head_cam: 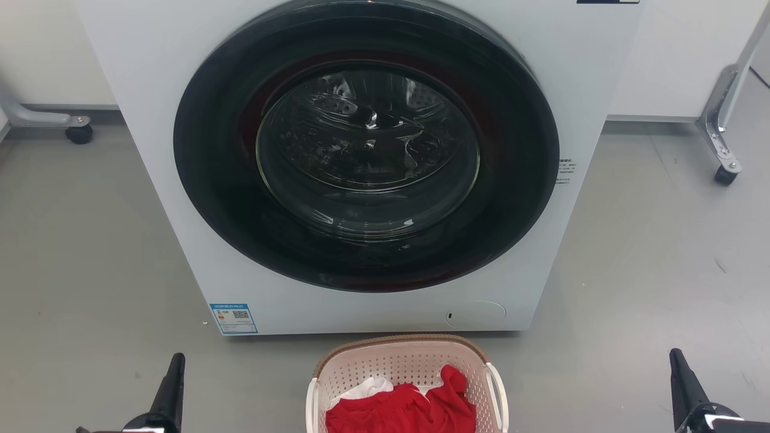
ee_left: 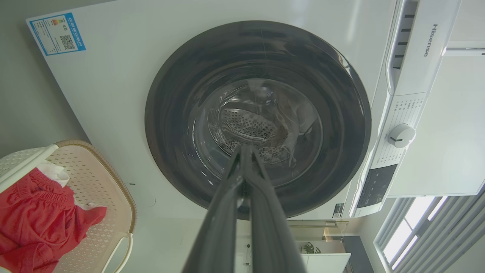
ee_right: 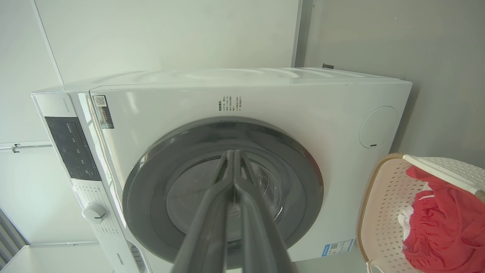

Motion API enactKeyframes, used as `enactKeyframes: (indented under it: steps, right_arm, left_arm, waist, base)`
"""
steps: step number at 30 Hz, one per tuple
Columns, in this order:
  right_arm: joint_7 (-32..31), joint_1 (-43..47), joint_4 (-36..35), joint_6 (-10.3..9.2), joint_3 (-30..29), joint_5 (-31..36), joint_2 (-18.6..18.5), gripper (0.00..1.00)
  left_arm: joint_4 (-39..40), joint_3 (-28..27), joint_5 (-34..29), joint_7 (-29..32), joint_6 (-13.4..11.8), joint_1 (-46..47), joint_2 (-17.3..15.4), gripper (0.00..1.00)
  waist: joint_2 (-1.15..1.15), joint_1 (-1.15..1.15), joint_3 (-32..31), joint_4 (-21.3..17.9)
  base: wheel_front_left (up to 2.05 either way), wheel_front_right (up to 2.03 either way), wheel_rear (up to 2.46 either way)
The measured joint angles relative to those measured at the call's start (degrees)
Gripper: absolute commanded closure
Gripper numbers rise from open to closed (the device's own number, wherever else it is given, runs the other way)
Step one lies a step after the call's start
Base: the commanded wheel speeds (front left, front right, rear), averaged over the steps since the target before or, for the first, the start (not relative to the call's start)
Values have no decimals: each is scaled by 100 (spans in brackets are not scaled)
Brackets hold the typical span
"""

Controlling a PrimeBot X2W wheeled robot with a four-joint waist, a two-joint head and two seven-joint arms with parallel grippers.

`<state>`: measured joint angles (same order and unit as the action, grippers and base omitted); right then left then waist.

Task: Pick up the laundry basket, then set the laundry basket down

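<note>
On the grey floor (head_cam: 90, 240), just in front of the washing machine (head_cam: 150, 90), sits the laundry basket (head_cam: 391, 364), upright, its far brown rim close to the foot of the machine; its pale walls are full of small holes, and a white handle (head_cam: 498, 391) curves up at each side; inside lies a crumpled red cloth (head_cam: 403, 412) with a bit of white cloth (head_cam: 367, 386) poking out beside it. Well to the left of the basket the left pincer (head_cam: 176, 364) points up from the bottom edge, and well to the right stands the right pincer (head_cam: 676, 361); neither touches the basket. Seen from the left wrist, its two dark fingers (ee_left: 227, 212) meet at the tips, so that pincer is closed and empty; from the right wrist, the fingers (ee_right: 212, 220) likewise press together, closed on nothing. Behind them the machine's round dark door (head_cam: 367, 150) is closed, glass showing the metal drum; a blue sticker (head_cam: 233, 318) sits at its lower left corner, and a white dial (ee_left: 401, 135) on its panel; small black caster wheels (head_cam: 79, 133) rest on the floor off to both sides.
</note>
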<state>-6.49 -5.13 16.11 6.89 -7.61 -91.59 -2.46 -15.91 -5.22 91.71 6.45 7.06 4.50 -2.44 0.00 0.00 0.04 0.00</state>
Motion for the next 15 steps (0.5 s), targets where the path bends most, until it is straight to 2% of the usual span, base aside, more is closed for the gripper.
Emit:
enactKeyframes:
  steps: [15]
  right_arm:
    - [0,0,0,0,0,0,0,100]
  left_arm:
    - [-1,0,0,0,0,0,0,100]
  waist:
    - [0,0,0,0]
  base:
    - [0,0,0]
